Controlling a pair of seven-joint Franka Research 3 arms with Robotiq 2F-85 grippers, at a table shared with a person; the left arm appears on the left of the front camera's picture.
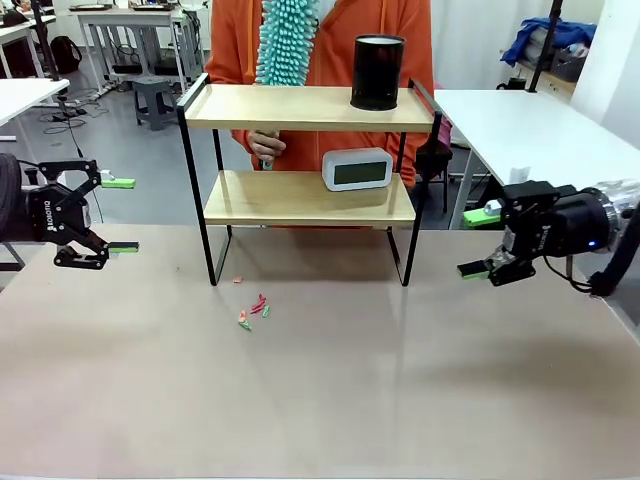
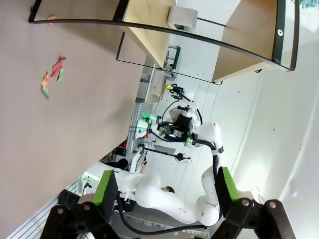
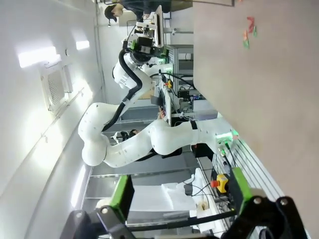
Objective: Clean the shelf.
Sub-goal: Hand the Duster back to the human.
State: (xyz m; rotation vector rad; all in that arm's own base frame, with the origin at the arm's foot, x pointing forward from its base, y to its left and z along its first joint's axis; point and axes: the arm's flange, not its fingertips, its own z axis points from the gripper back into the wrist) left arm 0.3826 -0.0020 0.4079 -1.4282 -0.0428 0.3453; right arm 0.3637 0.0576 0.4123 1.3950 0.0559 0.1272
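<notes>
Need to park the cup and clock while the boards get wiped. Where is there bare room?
Free: table in front of the shelf, right of the coloured scraps; also the near left. On the shelf, the top board's middle, between duster and black cup, and the lower board left of the clock. Crowded: the top board's right end.

Both arms hover level, left claw (image 1: 118, 214) at nine o'clock and right claw (image 1: 478, 242) at three, jaws wide, empty.
</notes>
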